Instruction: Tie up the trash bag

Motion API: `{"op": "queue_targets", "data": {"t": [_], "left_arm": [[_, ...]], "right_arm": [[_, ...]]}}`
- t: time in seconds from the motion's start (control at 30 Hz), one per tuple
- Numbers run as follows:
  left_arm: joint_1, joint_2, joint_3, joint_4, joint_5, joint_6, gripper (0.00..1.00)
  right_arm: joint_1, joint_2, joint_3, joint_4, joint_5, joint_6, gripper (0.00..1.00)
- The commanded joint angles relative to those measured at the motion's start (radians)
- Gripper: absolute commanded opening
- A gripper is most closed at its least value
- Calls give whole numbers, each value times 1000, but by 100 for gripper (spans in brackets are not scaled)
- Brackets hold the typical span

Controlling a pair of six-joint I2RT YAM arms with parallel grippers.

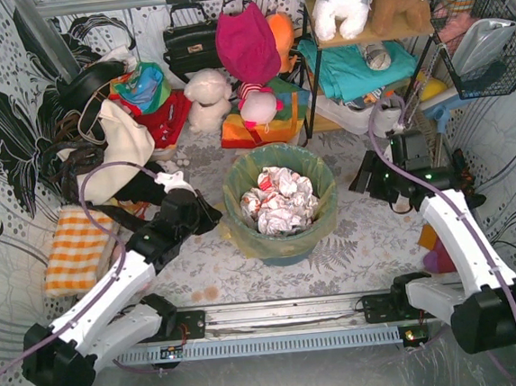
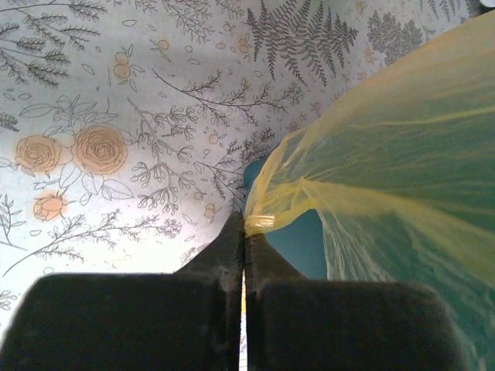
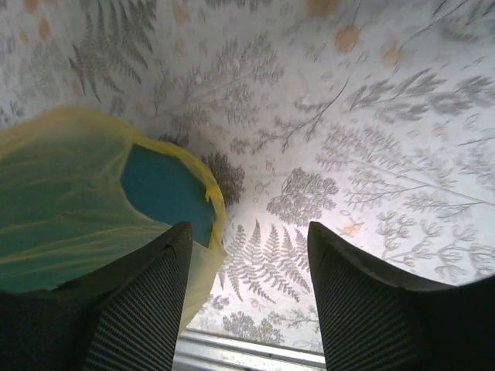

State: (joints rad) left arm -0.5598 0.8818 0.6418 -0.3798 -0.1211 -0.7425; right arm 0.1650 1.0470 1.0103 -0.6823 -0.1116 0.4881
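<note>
Now trash bag (image 1: 233, 200) upright, mouth up; left pincer (image 2: 244, 232) clamped on its rim fold; right pincer (image 3: 249, 236) spread wide.

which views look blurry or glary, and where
Top external: evenly lit and sharp, paper in the bag bright but not blown out. Left wrist: light glows through the bag; the left gripper, shut on it, is a dark soft mass. Right wrist: far cloth goes soft; the open right gripper shows crisp ribbing.
</note>
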Motion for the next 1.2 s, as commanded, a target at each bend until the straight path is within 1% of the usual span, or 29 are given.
{"op": "queue_targets", "data": {"t": [0.0, 0.1, 0.2, 0.33, 0.53, 0.63, 0.77, 1.0, 1.1, 1.17], "left_arm": [[4, 85, 40, 102, -6, 56, 0], [3, 131, 26, 142, 11, 58, 0], [3, 173, 30, 161, 18, 59, 0], [4, 213, 37, 175, 31, 64, 0], [3, 242, 48, 180, 41, 72, 0], [3, 244, 51, 180, 46, 72, 0], [3, 247, 50, 183, 47, 75, 0], [3, 259, 51, 189, 55, 78, 0], [3, 266, 55, 191, 55, 78, 0], [3, 268, 55, 195, 57, 80, 0]], "right_arm": [[-55, 30, -128, 163, -267, -14, 59], [-76, 48, -221, 261, -366, 19, 55], [-79, 75, -307, 352, -424, 61, 55], [-80, 118, -406, 488, -497, 141, 51], [-80, 207, -488, 654, -559, 218, 46], [-79, 247, -507, 692, -537, 233, 45], [-73, 300, -547, 794, -581, 286, 44], [-24, 353, -547, 860, -591, 317, 44], [-8, 373, -547, 874, -584, 325, 40], [-4, 381, -551, 882, -574, 333, 36]]}}
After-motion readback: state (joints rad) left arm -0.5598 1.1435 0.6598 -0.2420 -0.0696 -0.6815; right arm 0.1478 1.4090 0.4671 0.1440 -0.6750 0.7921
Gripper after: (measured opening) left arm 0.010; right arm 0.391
